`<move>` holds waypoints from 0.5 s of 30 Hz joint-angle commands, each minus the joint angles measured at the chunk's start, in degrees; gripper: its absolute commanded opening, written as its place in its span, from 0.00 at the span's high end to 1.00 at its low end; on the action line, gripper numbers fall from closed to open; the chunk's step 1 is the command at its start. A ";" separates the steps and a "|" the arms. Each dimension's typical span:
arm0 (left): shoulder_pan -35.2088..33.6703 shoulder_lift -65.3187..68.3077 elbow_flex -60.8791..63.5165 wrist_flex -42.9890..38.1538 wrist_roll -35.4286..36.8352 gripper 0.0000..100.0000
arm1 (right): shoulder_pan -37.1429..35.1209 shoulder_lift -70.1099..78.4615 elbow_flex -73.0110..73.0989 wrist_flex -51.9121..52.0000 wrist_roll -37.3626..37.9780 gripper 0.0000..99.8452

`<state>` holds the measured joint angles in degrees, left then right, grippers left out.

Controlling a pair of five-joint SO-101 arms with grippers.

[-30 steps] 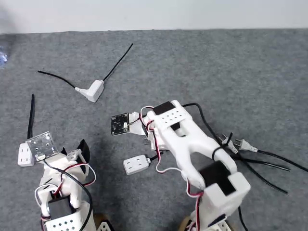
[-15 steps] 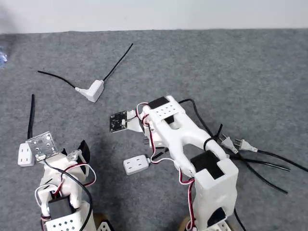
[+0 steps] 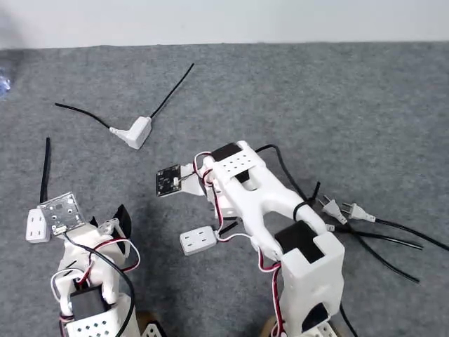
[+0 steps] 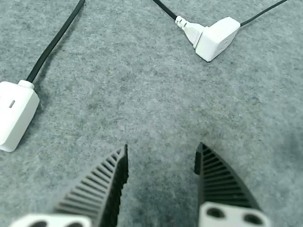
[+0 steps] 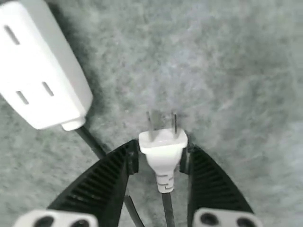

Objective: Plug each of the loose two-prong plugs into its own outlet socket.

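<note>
High cam sits fixed above and behind both arms, looking down over the whole grey desk (image 3: 337, 98). Left wrist cam peers past the left claw (image 4: 161, 156) at the desk ahead, fairly near. Right wrist cam sits tight over the right claw (image 5: 160, 150) and the plug between its fingers; the outlet block (image 5: 40, 71) beside that claw shows up in the high view too.
</note>
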<state>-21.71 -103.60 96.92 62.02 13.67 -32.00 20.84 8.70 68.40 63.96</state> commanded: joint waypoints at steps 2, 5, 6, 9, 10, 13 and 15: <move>0.44 -0.62 -0.57 0.00 -0.44 0.78 | -2.51 -0.13 -1.67 0.92 -0.62 0.85; 0.44 -0.62 -0.57 0.00 -0.44 0.78 | -2.07 -0.13 -1.76 1.19 -0.26 0.88; 0.44 -0.62 -0.57 0.00 -0.44 0.78 | -2.07 -0.13 -1.76 1.27 -0.26 0.90; 0.44 -0.62 -0.57 0.00 -0.44 0.78 | -2.07 -0.04 -1.76 1.27 -0.26 0.92; 0.44 -0.62 -0.57 0.00 -0.44 0.78 | -1.98 -0.04 -1.85 1.27 -0.26 0.92; 0.44 -0.62 -0.57 0.00 -0.44 0.78 | -1.10 -0.04 -1.85 1.36 -0.26 0.92; 0.44 -0.62 -0.57 0.00 -0.44 0.78 | -0.04 -0.13 -1.85 1.45 -0.18 0.92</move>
<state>-21.71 -103.60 96.92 62.02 13.67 -32.88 20.92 8.62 68.48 64.04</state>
